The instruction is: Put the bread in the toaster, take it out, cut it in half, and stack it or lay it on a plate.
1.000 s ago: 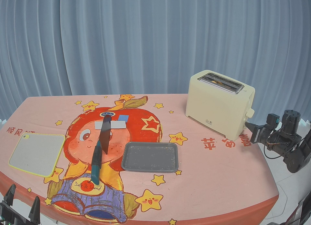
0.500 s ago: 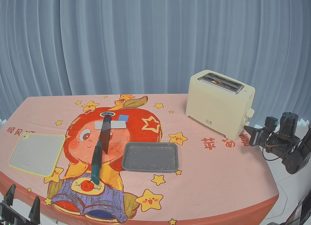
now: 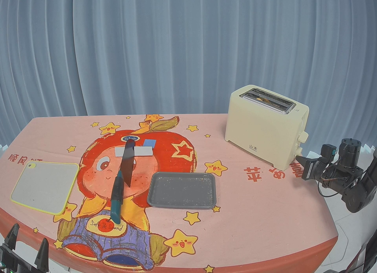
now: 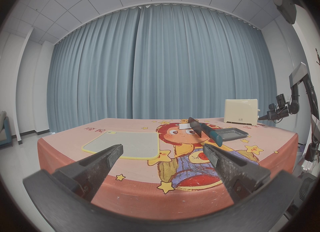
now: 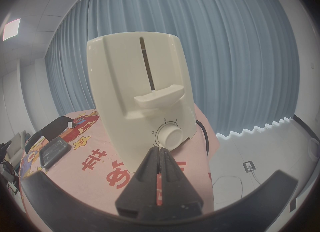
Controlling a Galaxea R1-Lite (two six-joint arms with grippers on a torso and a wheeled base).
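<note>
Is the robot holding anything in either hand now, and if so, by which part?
Nothing is held. The left hand is open and empty; the right hand is shut on nothing, its tips close to the dial of the toaster.

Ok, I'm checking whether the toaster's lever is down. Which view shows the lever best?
The right wrist view: the lever faces the camera, close up. The head view shows it as a small nub on the toaster; the left wrist view has the toaster far off, lever too small to tell.

Table [image 3: 255, 207] in pink cartoon cloth, toaster [image 3: 267, 128] at right, grey plate [image 3: 182, 190] centre, knife [image 3: 121, 179], cutting board [image 3: 45, 186] left
</note>
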